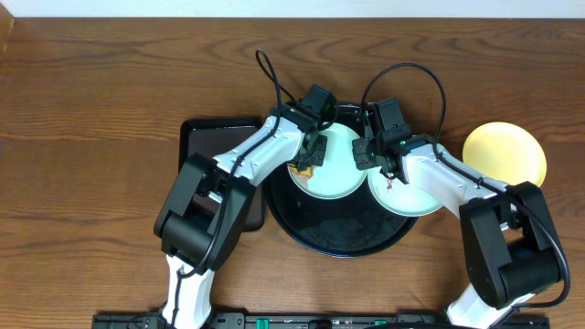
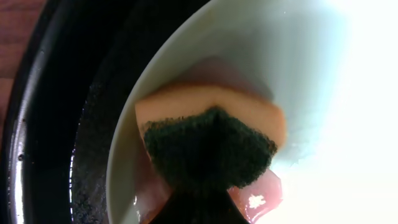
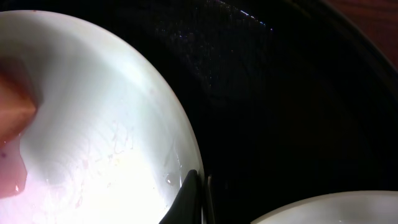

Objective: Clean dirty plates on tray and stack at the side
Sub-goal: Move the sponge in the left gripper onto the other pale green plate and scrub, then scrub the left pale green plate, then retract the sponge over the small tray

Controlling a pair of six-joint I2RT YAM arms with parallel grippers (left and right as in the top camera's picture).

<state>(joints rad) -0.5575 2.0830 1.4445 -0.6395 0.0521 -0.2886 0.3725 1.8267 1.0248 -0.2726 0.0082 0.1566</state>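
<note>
The round black tray [image 1: 340, 239] holds two pale mint-white dirty plates. My left gripper [image 1: 311, 155] [image 2: 199, 208] is shut on an orange sponge with a dark green pad [image 2: 211, 146], pressed on the left part of the middle plate [image 1: 336, 169] [image 2: 323, 81]. A wet reddish film [image 2: 258, 194] lies under the sponge. My right gripper [image 1: 370, 153] [image 3: 200, 198] is shut on that plate's [image 3: 106, 124] right rim, one finger on each side. The second plate [image 1: 411, 196] [image 3: 329, 211] lies to the right under the right arm. A pale yellow plate [image 1: 505, 153] sits on the table, off the tray.
A smaller rectangular black tray [image 1: 215, 146] lies left of the round one, partly under the left arm. Both arms cross over the round tray's far half. Brown wooden table [image 1: 110, 110] surrounds everything.
</note>
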